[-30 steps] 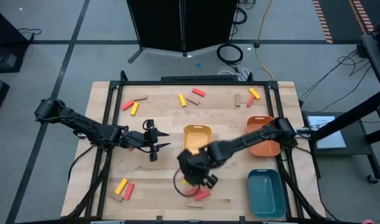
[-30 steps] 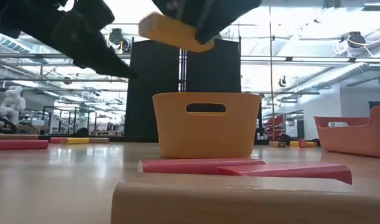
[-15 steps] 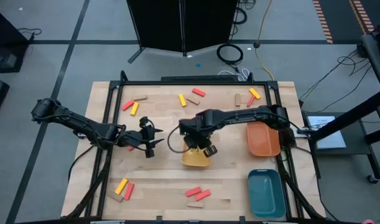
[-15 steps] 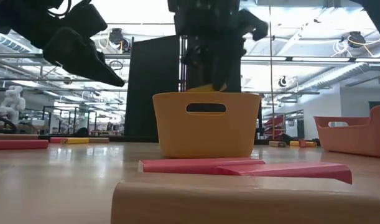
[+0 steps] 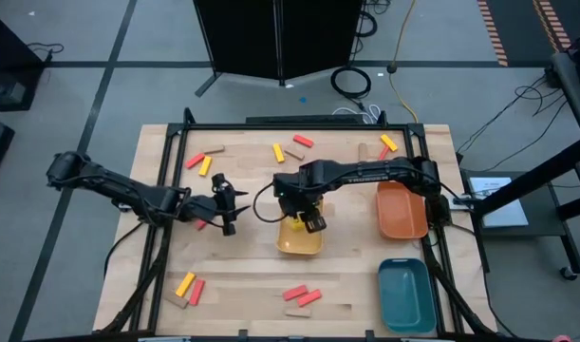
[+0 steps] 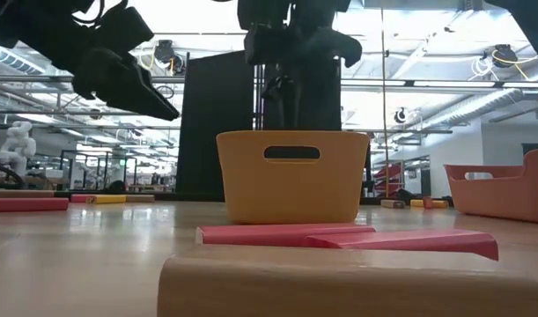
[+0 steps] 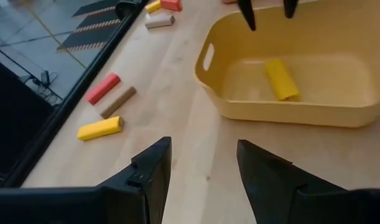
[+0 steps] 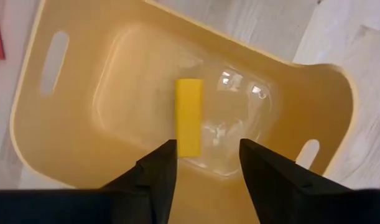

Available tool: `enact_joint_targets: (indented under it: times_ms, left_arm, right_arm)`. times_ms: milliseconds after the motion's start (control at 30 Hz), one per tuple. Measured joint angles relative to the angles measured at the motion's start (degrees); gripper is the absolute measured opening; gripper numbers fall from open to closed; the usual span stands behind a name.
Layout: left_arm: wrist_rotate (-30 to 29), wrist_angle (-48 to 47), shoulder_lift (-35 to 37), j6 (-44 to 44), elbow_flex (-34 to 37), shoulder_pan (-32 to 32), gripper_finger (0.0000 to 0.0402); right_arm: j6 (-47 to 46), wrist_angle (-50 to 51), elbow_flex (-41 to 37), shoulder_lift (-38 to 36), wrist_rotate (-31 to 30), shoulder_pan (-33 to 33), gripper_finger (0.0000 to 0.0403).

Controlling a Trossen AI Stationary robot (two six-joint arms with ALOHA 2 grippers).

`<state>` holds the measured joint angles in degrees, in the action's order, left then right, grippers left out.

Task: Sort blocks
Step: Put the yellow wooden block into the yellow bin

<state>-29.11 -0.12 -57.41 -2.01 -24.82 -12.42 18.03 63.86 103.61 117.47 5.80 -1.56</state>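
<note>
Change: since a second ago the right arm has been swung from the near side of the counter to above the yellow tray point(image 5: 300, 235), and the yellow block point(image 8: 189, 117) then pinched is now lying loose in it.
Counter point(image 5: 252, 285): blocks are scattered along the far edge, with small clusters at the near left and near the middle.
Trays: the yellow tray is centred; the orange tray point(image 5: 402, 211) and teal tray point(image 5: 407, 294) are kept to the right.
Right gripper point(image 5: 308, 221): fingers spread, nothing between them; hung over the yellow tray, probably because the drop has just been made.
Left gripper point(image 5: 229, 204): fingers spread and empty, held left of the tray, apparently waiting.
Views: the dropped block is shown by the wrist views and partly by the high view; it is hidden behind the tray wall in the low view.
</note>
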Motion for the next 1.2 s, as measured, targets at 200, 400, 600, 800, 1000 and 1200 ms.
enact_joint_targets:
  times_ms: [200, 400, 600, 800, 1000, 1200]
  left_arm:
    - [6.1, 0.1, 4.3, -4.5, 0.0, 3.9, 0.018]
    - [11.3, 2.6, 6.0, -7.1, 1.5, 9.9, 0.018]
    - [22.1, 11.0, 6.0, -6.8, 6.9, 17.6, 0.018]
    - [28.1, 13.9, 6.0, -5.8, 8.5, 22.1, 0.018]
    - [31.0, 17.0, 6.0, -7.6, 8.5, 23.8, 0.018]
    - [33.9, 18.2, 6.0, -9.4, 7.9, 26.0, 0.018]
  right_arm:
    - [-4.1, 8.3, 3.4, 0.1, 0.7, -1.2, 0.0175]
    - [-3.4, 9.5, 4.3, -4.6, 3.6, -7.5, 0.0156]
    - [-2.1, 12.8, 4.1, -11.7, 2.5, -22.6, 0.0137]
    - [-4.1, 11.7, -2.9, -16.9, -2.3, -42.5, 0.0131]
    - [-10.9, 7.7, -12.7, -16.8, -3.2, -54.8, 0.013]
    - [-8.5, -0.5, -22.2, -16.7, -3.0, -59.7, 0.013]
